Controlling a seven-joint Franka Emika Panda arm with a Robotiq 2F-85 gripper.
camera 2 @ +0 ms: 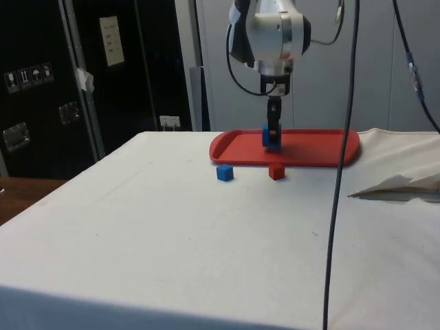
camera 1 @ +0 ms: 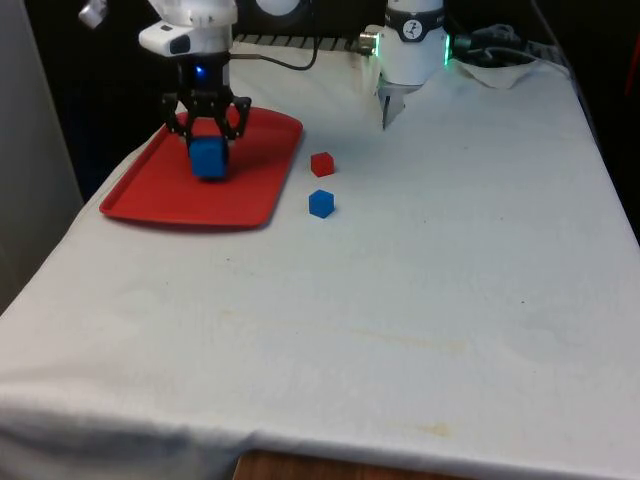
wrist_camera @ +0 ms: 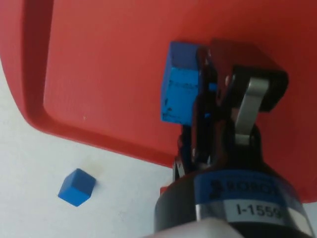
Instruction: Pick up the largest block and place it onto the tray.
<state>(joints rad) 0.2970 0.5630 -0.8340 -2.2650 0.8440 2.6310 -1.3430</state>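
White cloth covers the table; the gripper (camera 1: 208, 135) clamps the large blue block (camera 1: 208, 157) by its flat sides over the red tray (camera 1: 150, 205), at ten o'clock from the small cubes (camera 1: 321, 184); it seems light, rigid

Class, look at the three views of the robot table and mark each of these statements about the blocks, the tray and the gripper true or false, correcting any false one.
1. The gripper is shut on the large blue block over the red tray. True.
2. The small red block lies on the tray. False: it sits on the white cloth beside the tray.
3. The small blue block is on the cloth, apart from the small red block. True.
4. The tray is on the front view's right. False: it is on the front view's left.
5. The held block is red. False: it is blue.
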